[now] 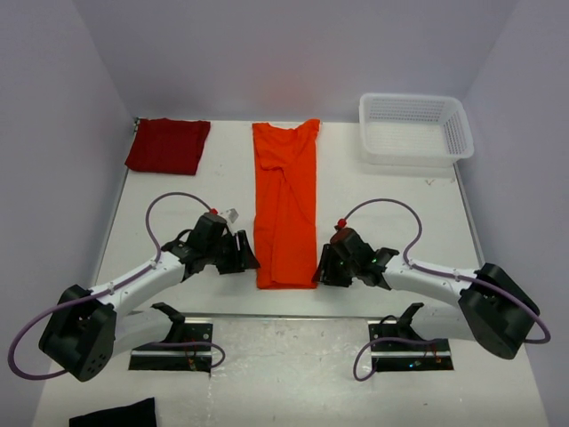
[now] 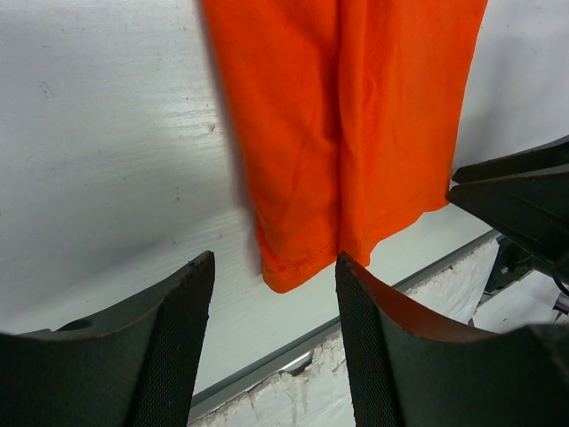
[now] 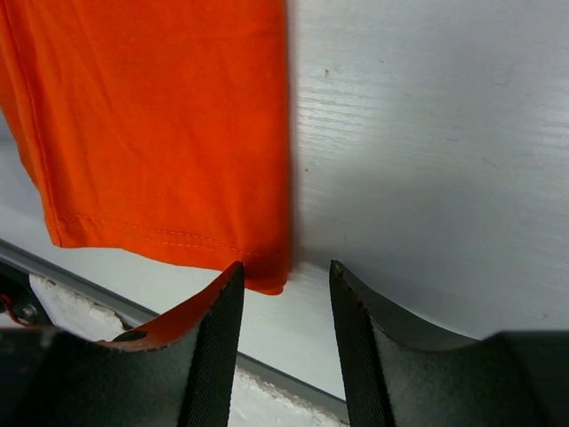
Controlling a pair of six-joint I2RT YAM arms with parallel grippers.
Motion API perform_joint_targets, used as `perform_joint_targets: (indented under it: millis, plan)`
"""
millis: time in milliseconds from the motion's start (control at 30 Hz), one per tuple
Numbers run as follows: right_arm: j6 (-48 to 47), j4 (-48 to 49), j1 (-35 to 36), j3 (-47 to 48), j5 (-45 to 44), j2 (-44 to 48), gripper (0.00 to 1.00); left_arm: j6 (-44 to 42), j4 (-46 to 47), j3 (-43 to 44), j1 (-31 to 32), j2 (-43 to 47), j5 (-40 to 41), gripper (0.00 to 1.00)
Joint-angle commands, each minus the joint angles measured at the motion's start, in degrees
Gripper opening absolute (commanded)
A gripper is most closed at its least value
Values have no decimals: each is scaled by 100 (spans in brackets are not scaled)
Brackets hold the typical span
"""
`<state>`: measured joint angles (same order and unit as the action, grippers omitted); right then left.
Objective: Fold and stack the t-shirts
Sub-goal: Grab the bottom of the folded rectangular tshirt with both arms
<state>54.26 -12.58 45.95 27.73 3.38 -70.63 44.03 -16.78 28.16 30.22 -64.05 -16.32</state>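
Orange t-shirt (image 1: 285, 209) lies flat on the white table (image 1: 391, 187), centre, folded lengthwise into a long narrow strip. Collar end points to the back wall, hem end to the arms. A crease runs down the middle, with some wrinkles near the top.

Crimson t-shirt (image 1: 167, 145) sits at the far left corner, folded into a small rectangle, well apart from the orange one. The two are not stacked.

Left gripper (image 1: 247, 256) is low over the table just beside the near left corner of the orange strip. Its jaws are apart with nothing between them. In the left wrist view the fingers (image 2: 178, 338) frame bare table, and the hem corner is just ahead of the gap.

Right gripper (image 1: 322, 265) is just beside the near right corner of the strip. Its jaws are also apart and hold nothing. In the right wrist view the hem corner sits just ahead of the left one of its fingers (image 3: 213, 347); I cannot tell if they touch.

White mesh basket (image 1: 418, 151) is at the far right, upright. Black cloth (image 1: 114, 415) is at the near left edge, partly cut off.
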Motion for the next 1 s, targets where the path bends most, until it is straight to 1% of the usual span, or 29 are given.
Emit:
perform_joint_targets:
  millis: [0,33,233,333,433,467,533,567,633,733,967]
  plan:
    - [58,431,10,-91,295,-188,44,53,148,-39,19,121,-153,59]
    - [93,519,1,-135,408,-214,42,53,131,-30,19,112,-153,59]
    - [102,704,19,-224,409,-337,41,18,113,5,28,95,-179,59]
    - [120,792,19,-233,480,-407,38,18,122,-4,28,77,-196,59]
    - [155,801,36,-276,480,-390,32,9,113,-39,19,68,-205,59]
    - [172,801,36,-294,462,-338,26,9,113,-48,19,68,-231,59]
    - [199,792,54,-338,480,-276,20,-8,104,-74,28,60,-258,59]
    - [216,801,71,-355,462,-241,13,-9,96,-74,19,59,-267,59]
    - [225,766,80,-373,418,-206,6,-17,69,-92,28,68,-337,59]
    - [199,748,80,-373,392,-214,0,-17,60,-135,28,156,-425,60]
    - [181,757,80,-338,366,-241,0,106,112,-495,63,288,-565,61]
